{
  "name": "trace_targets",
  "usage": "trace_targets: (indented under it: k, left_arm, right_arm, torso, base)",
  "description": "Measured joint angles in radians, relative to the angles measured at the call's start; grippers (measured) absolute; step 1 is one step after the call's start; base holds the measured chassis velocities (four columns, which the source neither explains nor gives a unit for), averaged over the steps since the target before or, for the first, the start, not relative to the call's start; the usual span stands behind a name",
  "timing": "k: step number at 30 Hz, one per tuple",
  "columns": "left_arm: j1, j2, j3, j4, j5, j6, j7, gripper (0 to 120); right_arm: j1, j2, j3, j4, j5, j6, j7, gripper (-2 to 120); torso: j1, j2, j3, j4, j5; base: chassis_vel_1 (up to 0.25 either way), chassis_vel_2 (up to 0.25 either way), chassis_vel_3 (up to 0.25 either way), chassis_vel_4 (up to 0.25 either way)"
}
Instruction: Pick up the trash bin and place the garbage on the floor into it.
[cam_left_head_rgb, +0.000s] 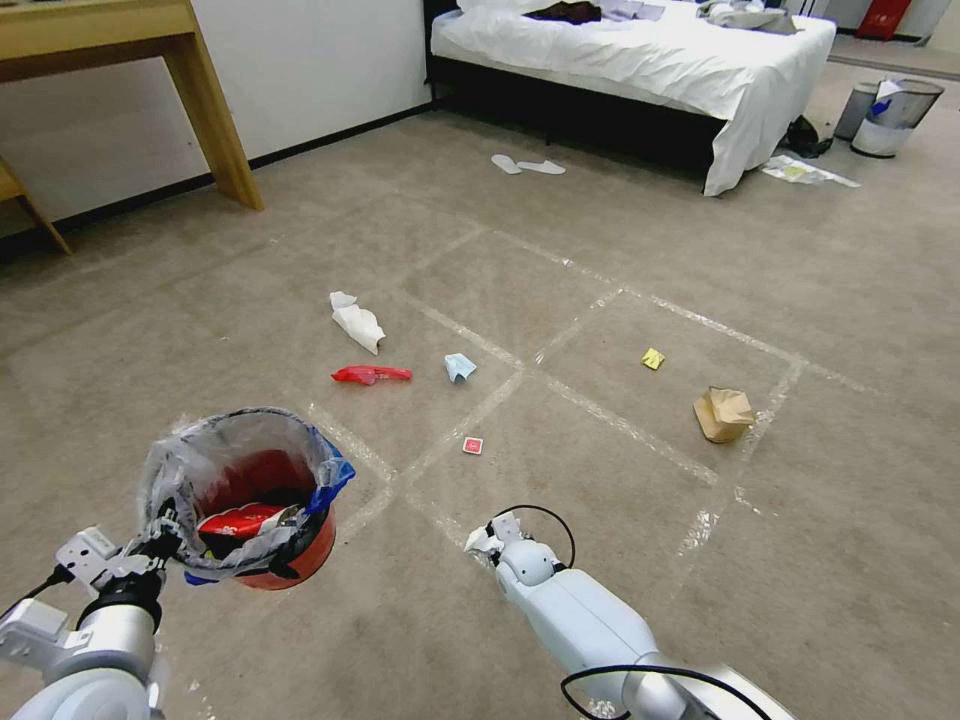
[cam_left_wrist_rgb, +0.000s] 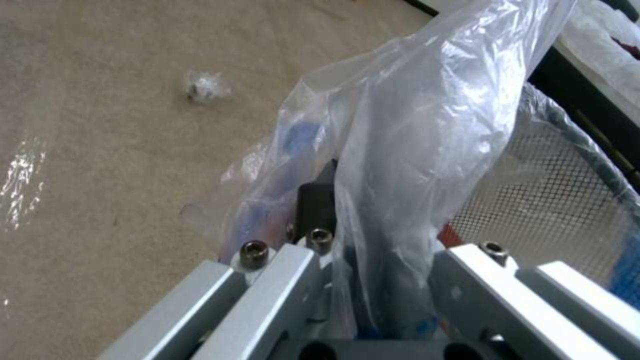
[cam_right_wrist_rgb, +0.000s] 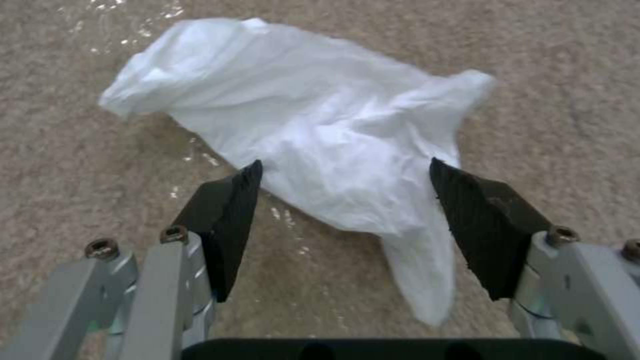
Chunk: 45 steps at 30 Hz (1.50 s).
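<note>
Between the spread black pads of the right gripper (cam_right_wrist_rgb: 343, 200) lies a white tissue (cam_right_wrist_rgb: 320, 130) on the floor (cam_right_wrist_rgb: 553, 60).

1. Your trash bin (cam_left_head_rgb: 300, 562) is red, its liner clear with blue edging.
2. The floor (cam_left_head_rgb: 620, 260) is beige, gridded with shiny tape.
3. You'll see a white tissue (cam_right_wrist_rgb: 313, 130) (crumpled), a yellow wrapper (cam_left_head_rgb: 652, 358) and a brown paper bag (cam_left_head_rgb: 722, 414).
</note>
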Motion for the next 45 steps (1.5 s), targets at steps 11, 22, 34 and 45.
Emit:
trace_targets:
  k: [11, 22, 34, 45]
  left_arm:
    - [0.005, 0.000, 0.001, 0.005, 0.001, -0.004, 0.004, 4]
    - [0.003, -0.003, 0.006, 0.012, 0.006, -0.008, 0.004, 4]
    - [0.003, 0.003, 0.004, 0.002, 0.005, -0.007, 0.000, 4]
    - [-0.015, 0.033, 0.017, 0.000, 0.001, 0.006, 0.000, 4]
  right_arm:
    - [0.001, 0.011, 0.023, -0.035, -0.036, 0.024, -0.023, 41]
    - [-0.023, -0.024, 0.021, 0.023, -0.003, 0.007, -0.009, 1]
    - [-0.124, -0.177, 0.043, 0.427, 0.133, 0.003, 0.050, 0]
    - [-0.125, -0.274, 0.047, 0.902, 0.271, 0.159, -0.015, 0]
  torso:
    - [0.000, 0.000, 0.000, 0.0004, 0.0005]
    - [0.000, 0.000, 0.000, 0.0000, 0.0000]
    - [0.000, 0.000, 0.000, -0.0002, 0.0000]
    - [0.000, 0.000, 0.000, -0.0001, 0.0001]
  base:
    - [0.000, 0.000, 0.000, 0.000]
    - [0.000, 0.000, 0.000, 0.000]
    - [0.000, 0.000, 0.000, 0.000]
    - [0.000, 0.000, 0.000, 0.000]
